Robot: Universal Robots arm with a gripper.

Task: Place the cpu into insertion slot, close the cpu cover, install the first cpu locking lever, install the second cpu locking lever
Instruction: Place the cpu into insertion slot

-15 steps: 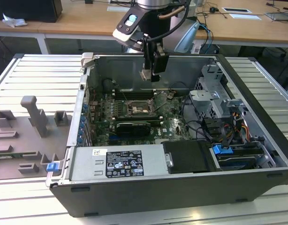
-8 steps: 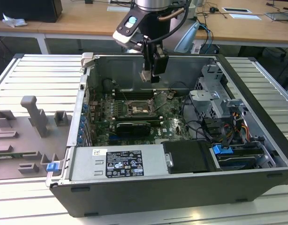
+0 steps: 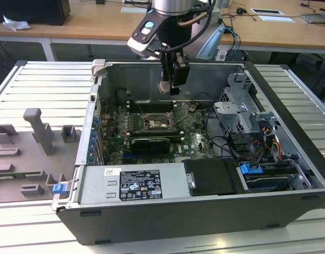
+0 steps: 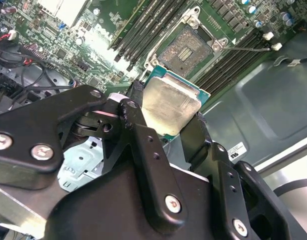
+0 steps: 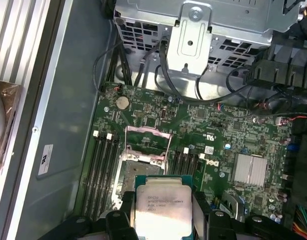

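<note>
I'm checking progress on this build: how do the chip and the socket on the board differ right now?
The chip has a silvery metal top; the socket is dark with a fine grid inside. The chip is clamped in the tool, off the green board; the socket sits fixed in it, empty. Both are square.

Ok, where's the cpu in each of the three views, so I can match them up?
Exterior view: the cpu is the pale piece at the tips of the gripper, above the open case.
Second wrist view: silvery square clamped between the black fingers.
First wrist view: grey square overlapping the socket's near edge.
Shared landmark: the insertion slot, empty, on the green board.
</note>
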